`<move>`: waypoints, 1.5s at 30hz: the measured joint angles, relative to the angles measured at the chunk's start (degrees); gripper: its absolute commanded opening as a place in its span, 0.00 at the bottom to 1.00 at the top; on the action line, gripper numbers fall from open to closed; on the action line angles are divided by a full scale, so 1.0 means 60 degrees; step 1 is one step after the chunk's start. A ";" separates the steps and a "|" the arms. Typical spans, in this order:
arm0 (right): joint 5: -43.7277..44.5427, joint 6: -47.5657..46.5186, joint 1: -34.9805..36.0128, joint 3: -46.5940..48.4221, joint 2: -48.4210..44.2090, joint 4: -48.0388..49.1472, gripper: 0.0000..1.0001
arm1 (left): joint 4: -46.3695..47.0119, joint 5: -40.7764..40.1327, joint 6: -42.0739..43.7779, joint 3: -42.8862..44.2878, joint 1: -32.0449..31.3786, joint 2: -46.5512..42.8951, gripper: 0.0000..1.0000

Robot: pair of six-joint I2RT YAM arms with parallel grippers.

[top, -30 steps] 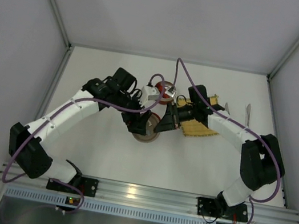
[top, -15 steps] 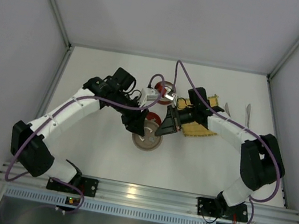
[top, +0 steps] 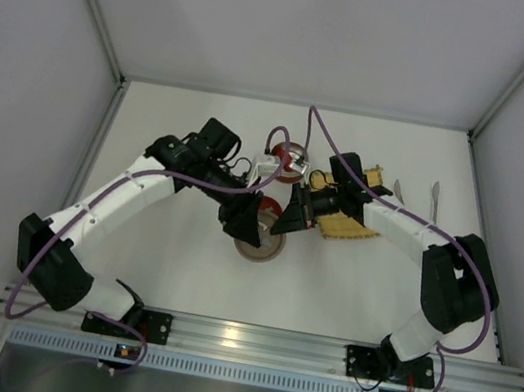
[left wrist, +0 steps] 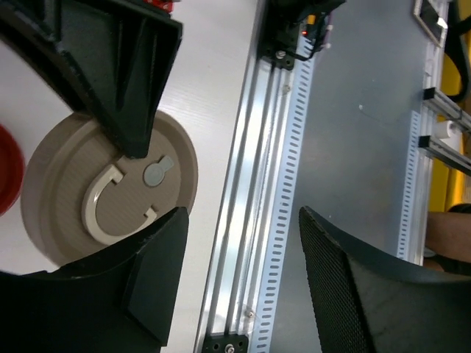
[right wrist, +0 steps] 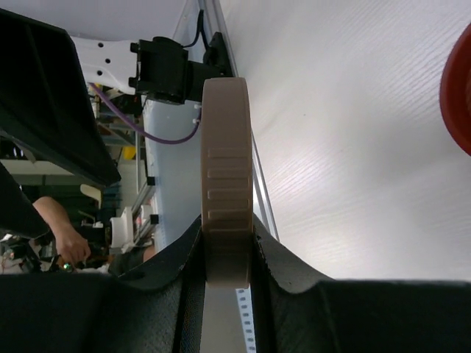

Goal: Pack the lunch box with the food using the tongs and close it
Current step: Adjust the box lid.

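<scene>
Currently my right pincer is clamped on the rim of the beige lid, which stands edge-on between its fingers. My left pincer sits just beside that lid, jaws apart, with nothing between them. The red lunch box lies just beyond both pincers. The tongs rest on the surface well out to the right pincer's outer side, past the yellow mat.
</scene>
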 measured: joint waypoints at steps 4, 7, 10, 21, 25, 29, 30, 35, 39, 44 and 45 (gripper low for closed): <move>0.0412 0.0288 -0.0080 -0.0182 -0.0040 0.0346 0.00 | 0.0659 -0.1370 -0.0688 -0.0368 0.0149 -0.0474 0.76; 0.0506 0.0805 -0.0149 -0.0317 -0.0058 0.0510 0.00 | 0.1056 -0.2277 -0.1104 -0.0594 0.0350 -0.0838 0.76; 0.0375 0.1279 -0.0157 -0.0288 -0.0058 0.0754 0.00 | 0.1373 -0.2514 -0.1326 -0.0594 0.0386 -0.0874 0.75; 0.0102 0.3279 -0.0138 -0.0408 -0.0066 0.2379 0.00 | 0.1559 -0.2878 -0.1479 -0.0619 0.0386 -0.0517 0.75; 0.0069 0.3963 -0.0113 -0.0495 -0.0080 0.2929 0.00 | 0.1559 -0.3049 -0.1497 -0.0637 0.0386 -0.0441 0.75; 0.0015 0.4575 -0.0073 -0.0681 -0.0135 0.3490 0.00 | 0.1555 -0.3271 -0.1497 -0.0718 0.0386 -0.0423 0.74; 0.0007 0.4703 -0.0051 -0.0743 -0.0168 0.3628 0.00 | 0.1552 -0.3275 -0.1512 -0.0725 0.0386 -0.0401 0.73; -0.0004 0.5370 -0.0025 -0.0936 -0.0255 0.4371 0.00 | 0.1559 -0.3348 -0.1541 -0.0780 0.0386 -0.0251 0.73; 0.0004 0.5646 -0.0015 -0.0954 -0.0302 0.4681 0.00 | 0.1559 -0.3410 -0.1585 -0.0827 0.0386 -0.0251 0.71; -0.0004 0.6135 -0.0015 -0.1188 -0.0379 0.5125 0.00 | 0.1545 -0.3100 -0.1734 -0.0845 0.0426 -0.0251 0.66; -0.0055 0.6211 -0.0018 -0.1209 -0.0382 0.5155 0.00 | 0.1530 -0.3016 -0.1781 -0.0849 0.0444 -0.0248 0.65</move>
